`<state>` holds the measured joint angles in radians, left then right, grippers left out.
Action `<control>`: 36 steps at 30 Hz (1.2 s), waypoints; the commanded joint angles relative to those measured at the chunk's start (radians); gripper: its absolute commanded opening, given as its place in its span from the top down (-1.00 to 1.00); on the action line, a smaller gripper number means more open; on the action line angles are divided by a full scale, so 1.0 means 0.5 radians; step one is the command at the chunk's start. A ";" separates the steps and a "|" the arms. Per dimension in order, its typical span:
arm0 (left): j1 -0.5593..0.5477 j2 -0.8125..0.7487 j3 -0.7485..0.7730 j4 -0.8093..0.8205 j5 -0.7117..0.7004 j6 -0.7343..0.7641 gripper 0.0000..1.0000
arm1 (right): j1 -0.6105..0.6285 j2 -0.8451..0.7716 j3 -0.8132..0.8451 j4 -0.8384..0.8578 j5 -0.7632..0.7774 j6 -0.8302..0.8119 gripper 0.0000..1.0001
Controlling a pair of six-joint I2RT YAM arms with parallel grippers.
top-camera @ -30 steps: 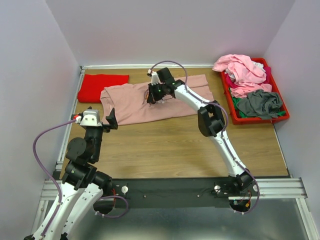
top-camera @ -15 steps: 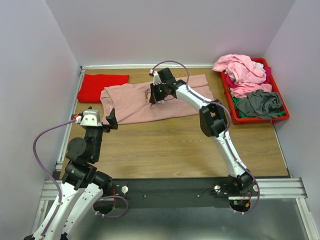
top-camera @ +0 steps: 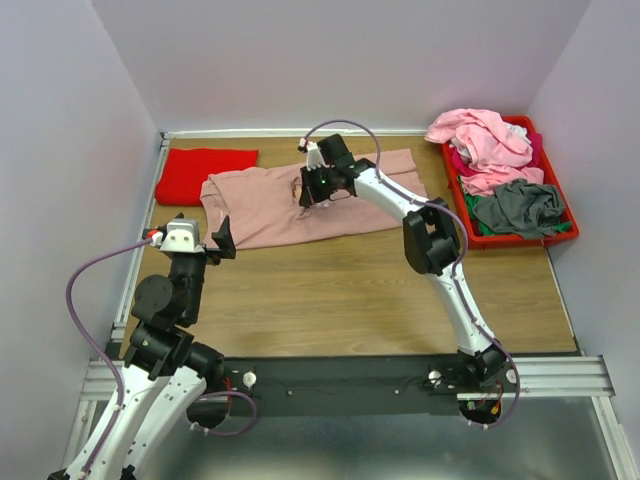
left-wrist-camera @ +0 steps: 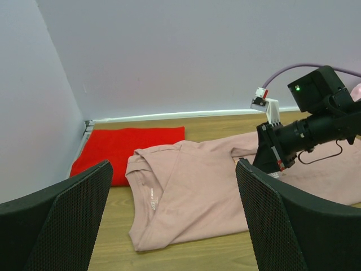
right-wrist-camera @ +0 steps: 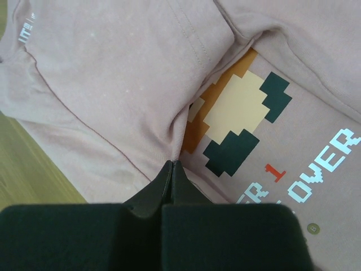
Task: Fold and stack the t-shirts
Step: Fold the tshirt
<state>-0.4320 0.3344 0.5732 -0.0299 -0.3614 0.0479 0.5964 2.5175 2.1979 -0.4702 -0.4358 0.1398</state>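
Red tee [top-camera: 203, 172] folded, far-left. Pink tee [top-camera: 255, 210] mid-fold: R jaws shut at its crease, L jaws wide open, off it. Other tees wait in bin [top-camera: 520, 241].

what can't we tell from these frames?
Right wrist: whether the shut right claw pinches the dusty-pink t-shirt; its tips hide the fold.
Right wrist: print wording, cut by frame edge and overlapping cloth.
Top external: how many t-shirts fill the red bin; heaped together.
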 commanded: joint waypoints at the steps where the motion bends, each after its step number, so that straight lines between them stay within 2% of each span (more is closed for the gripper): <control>1: 0.005 0.006 -0.011 0.048 0.051 -0.004 -0.95 | 0.028 -0.123 -0.024 0.026 -0.070 -0.117 0.99; 11: 0.005 0.012 -0.011 0.048 0.054 -0.004 -0.95 | 0.145 -0.129 -0.061 -0.001 -0.328 -0.377 0.99; 22: 0.005 0.022 -0.008 0.051 0.066 -0.001 -0.95 | 0.307 -0.188 -0.189 -0.109 -0.083 -0.831 0.95; 26: 0.005 0.028 -0.011 0.048 0.076 -0.004 -0.95 | 0.329 -0.255 -0.312 -0.121 0.034 -0.973 0.66; 27: 0.005 0.031 -0.011 0.051 0.079 -0.004 -0.95 | 0.329 -0.267 -0.331 -0.121 0.071 -0.976 0.47; 28: 0.005 0.031 -0.011 0.048 0.082 -0.001 -0.95 | 0.320 -0.286 -0.325 -0.118 0.086 -0.958 0.39; 36: 0.005 0.022 -0.011 0.051 0.076 -0.001 -0.95 | 0.099 -0.188 0.062 -0.106 -0.171 -0.406 0.03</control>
<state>-0.4320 0.3462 0.5732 -0.0246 -0.3405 0.0479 0.7155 2.4298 2.1239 -0.5289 -0.4587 -0.2062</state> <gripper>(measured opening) 0.976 0.462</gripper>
